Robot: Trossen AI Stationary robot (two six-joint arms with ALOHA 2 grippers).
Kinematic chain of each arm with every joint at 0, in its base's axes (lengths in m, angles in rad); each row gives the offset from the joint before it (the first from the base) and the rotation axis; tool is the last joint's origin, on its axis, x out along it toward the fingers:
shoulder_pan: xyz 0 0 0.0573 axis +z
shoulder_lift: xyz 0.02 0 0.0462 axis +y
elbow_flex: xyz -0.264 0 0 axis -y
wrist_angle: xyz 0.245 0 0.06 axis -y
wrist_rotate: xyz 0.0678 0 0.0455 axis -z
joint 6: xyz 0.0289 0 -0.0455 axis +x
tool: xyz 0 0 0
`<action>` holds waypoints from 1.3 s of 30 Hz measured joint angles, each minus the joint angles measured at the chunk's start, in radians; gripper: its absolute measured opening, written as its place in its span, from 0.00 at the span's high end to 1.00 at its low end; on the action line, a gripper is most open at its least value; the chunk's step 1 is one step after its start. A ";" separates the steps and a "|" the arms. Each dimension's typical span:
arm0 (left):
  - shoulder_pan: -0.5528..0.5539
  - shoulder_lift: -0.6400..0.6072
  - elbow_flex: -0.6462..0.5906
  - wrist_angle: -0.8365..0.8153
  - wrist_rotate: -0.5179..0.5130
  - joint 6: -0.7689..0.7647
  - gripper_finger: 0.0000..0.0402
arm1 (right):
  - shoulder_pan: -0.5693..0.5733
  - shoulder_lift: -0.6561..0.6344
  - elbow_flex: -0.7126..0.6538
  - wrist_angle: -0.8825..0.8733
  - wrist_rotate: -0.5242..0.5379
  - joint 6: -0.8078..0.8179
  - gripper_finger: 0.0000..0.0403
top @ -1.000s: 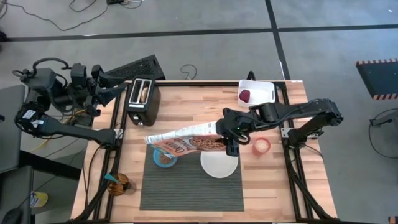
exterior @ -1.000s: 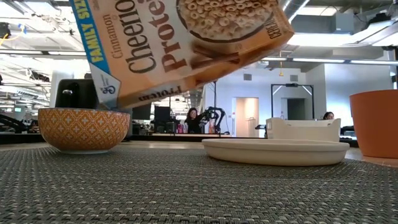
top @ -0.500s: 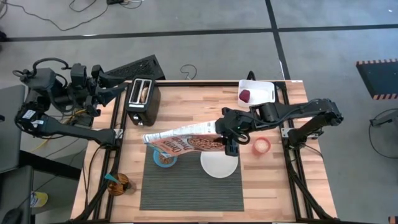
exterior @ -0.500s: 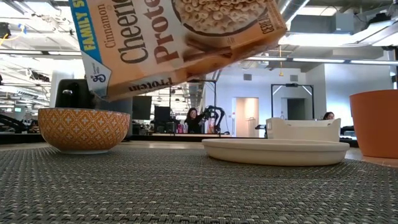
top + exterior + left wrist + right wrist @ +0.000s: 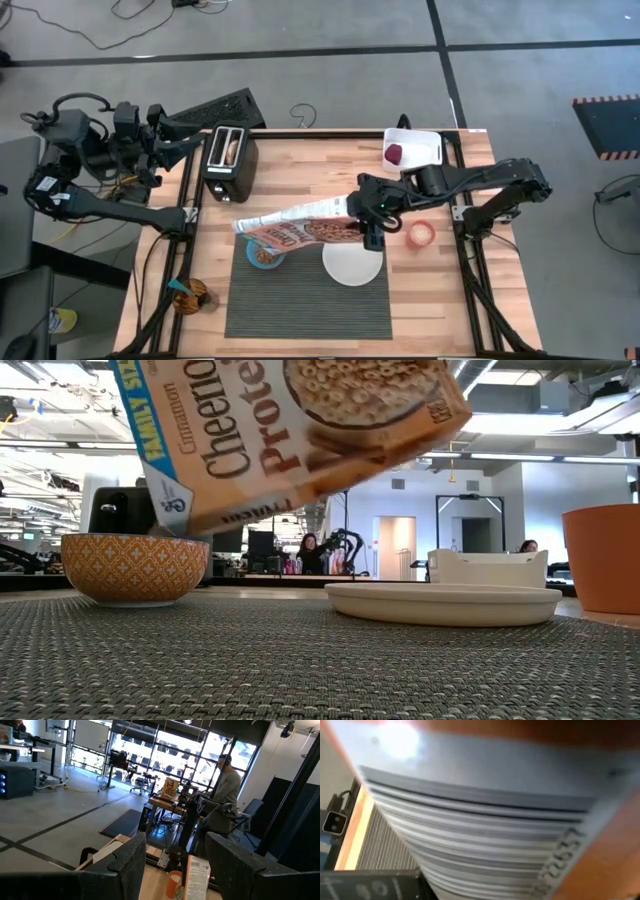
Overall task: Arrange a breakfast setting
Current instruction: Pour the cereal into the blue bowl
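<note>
High view: the right gripper [image 5: 366,216] is clenched on the base end of a cereal box [image 5: 295,222], which lies tilted across the table with its open end over the small bowl [image 5: 265,256]. The bowl sits on the far left part of the grey placemat [image 5: 305,300]. The white plate [image 5: 352,264] rests on the placemat's far right corner, just beside the gripper. A dark-red fruit [image 5: 394,154] lies in a white container [image 5: 428,149] at the table's far right. A bagel [image 5: 233,151] stands in the toaster [image 5: 229,163] at far left. The left gripper [image 5: 180,143] waits off the table, beyond its far left corner.

Low view: the box [image 5: 290,430] slants down towards the bowl [image 5: 134,568]; the plate [image 5: 445,603] sits apart, and no cereal can be made out falling.

Left wrist view: the left gripper's fingers [image 5: 122,865] stand apart, released.

Right wrist view: the box's barcode panel [image 5: 485,820] fills the frame, with the placemat [image 5: 385,845] below.
</note>
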 joint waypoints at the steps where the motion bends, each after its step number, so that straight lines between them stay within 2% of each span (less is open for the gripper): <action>1: 0.000 0.000 0.000 0.000 0.000 0.000 0.53 | 0.000 0.000 0.000 0.010 0.000 0.000 0.55; 30: 0.000 0.000 0.000 -0.014 -0.002 0.004 0.53 | 0.001 0.000 -0.002 -0.002 0.000 0.010 0.55; 39: 0.000 0.025 0.000 -0.013 -0.003 -0.006 0.53 | 0.008 -0.061 -0.115 0.100 -0.015 0.011 0.55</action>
